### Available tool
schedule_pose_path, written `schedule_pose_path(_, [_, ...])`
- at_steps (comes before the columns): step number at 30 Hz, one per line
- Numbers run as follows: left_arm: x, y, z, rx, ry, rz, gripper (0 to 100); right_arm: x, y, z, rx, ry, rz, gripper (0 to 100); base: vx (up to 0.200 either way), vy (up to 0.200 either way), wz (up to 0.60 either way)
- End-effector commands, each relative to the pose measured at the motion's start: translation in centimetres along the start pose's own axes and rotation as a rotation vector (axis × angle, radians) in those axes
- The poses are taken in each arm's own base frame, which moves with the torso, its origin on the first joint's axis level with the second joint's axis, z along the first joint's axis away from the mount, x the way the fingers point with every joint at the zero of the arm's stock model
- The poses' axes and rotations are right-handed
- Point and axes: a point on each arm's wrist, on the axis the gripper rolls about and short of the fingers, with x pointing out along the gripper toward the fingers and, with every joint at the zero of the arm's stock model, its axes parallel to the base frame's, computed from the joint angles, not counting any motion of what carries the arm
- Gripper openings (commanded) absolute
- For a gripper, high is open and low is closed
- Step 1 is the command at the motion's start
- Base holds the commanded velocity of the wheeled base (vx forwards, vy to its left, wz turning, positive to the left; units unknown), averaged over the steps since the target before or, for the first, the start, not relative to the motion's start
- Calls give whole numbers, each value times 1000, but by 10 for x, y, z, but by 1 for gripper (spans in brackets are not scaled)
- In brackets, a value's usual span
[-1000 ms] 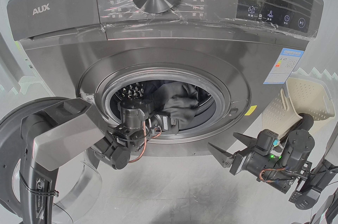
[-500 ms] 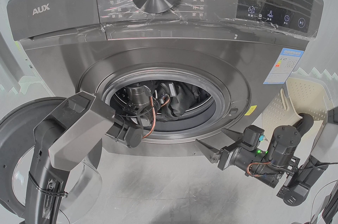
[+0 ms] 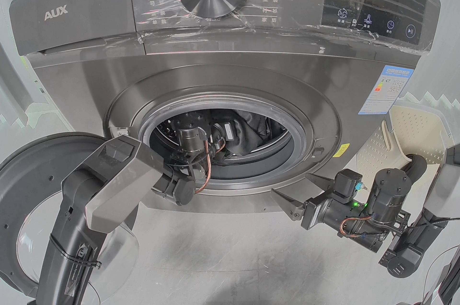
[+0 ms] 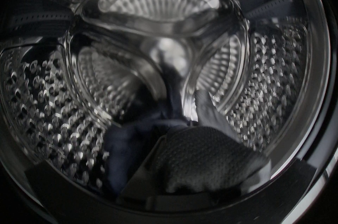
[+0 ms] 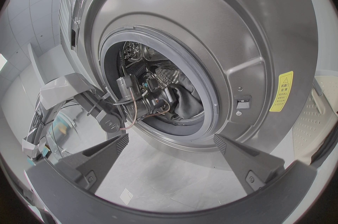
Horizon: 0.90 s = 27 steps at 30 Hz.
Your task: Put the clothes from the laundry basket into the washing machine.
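Note:
The grey washing machine [image 3: 230, 76] stands with its round drum opening [image 3: 218, 143] uncovered. My left gripper [image 3: 235, 131] is inside the drum, shut on a dark garment [image 3: 251, 131]. In the left wrist view the dark garment [image 4: 207, 158] bunches close in front of the perforated drum wall [image 4: 274, 70], with a bluish cloth [image 4: 126, 144] on the drum floor. My right gripper [image 3: 292, 185] hangs open and holds nothing, low in front of the machine's right side. From the right wrist view, the right gripper [image 5: 169, 138] faces the opening, where the garment [image 5: 186, 98] hangs inside.
The machine's door [image 3: 28, 205] is swung open at the lower left. A cream laundry basket [image 3: 417, 138] stands right of the machine, behind my right arm. Bare grey floor [image 3: 230, 253] lies in front.
My left arm has pushed the dark garment from the door rim deeper into the drum. My right arm shifted a little to the left and stayed open.

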Motion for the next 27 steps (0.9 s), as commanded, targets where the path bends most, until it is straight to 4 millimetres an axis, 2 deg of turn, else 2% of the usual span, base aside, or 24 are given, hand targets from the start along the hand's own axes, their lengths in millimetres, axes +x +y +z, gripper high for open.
schedule_pose_path(1, [-22, -6, -18, 28, 121, -23, 0, 0, -2, -1, -1, 4, -6, 100, 0, 0, 0])
schedule_pose_path(2, [-24, -8, -19, 29, 132, -32, 100, 0, -1, -1, -1, 6, -5, 100, 0, 0, 0])
schedule_pose_path(10, [-60, -26, -4, 31, 226, -130, 100, -1, 1, 0, 3, 1, 4, 100, 0, 0, 0])
schedule_pose_path(15, [-82, -29, 3, 46, 305, -156, 100, 1, 2, -1, 7, 5, 8, 100, 0, 0, 0])
schedule_pose_path(22, [-86, -28, 2, 48, 312, -170, 100, -3, 3, 2, 8, -7, 8, 100, 0, 0, 0])
schedule_pose_path(26, [-89, -35, 3, 41, 314, -204, 100, -5, 3, 5, 8, -16, 12, 100, 0, 0, 0])
schedule_pose_path(27, [-92, -40, 9, 41, 302, -221, 100, -6, 3, 6, 8, -17, 12, 100, 0, 0, 0])
